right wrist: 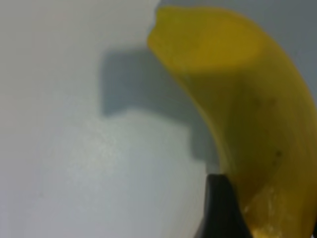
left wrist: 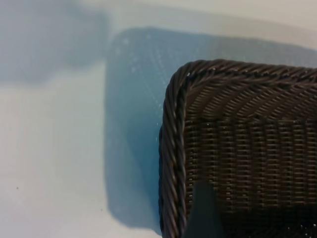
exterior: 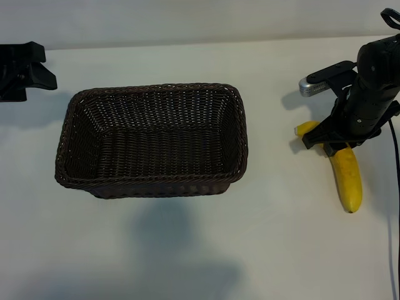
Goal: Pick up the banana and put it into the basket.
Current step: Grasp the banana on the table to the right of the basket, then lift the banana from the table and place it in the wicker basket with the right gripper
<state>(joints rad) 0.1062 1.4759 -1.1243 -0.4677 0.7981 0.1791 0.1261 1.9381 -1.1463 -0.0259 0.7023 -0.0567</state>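
The yellow banana point(exterior: 347, 176) lies on the white table at the right, its tapered tip toward the front edge. My right gripper point(exterior: 329, 142) is lowered over the banana's far half and straddles it, hiding that stretch. In the right wrist view the banana point(right wrist: 237, 74) fills the picture close up and rests on the table. The dark brown wicker basket point(exterior: 156, 89) stands empty at the middle left. My left gripper point(exterior: 25, 69) is parked open at the far left edge, apart from the basket; one of its fingers point(left wrist: 200, 213) shows above the basket's corner point(left wrist: 171, 148).
A black cable point(exterior: 395, 187) runs down the right edge of the table beside the banana. Bare white table lies between the basket and the banana and along the front.
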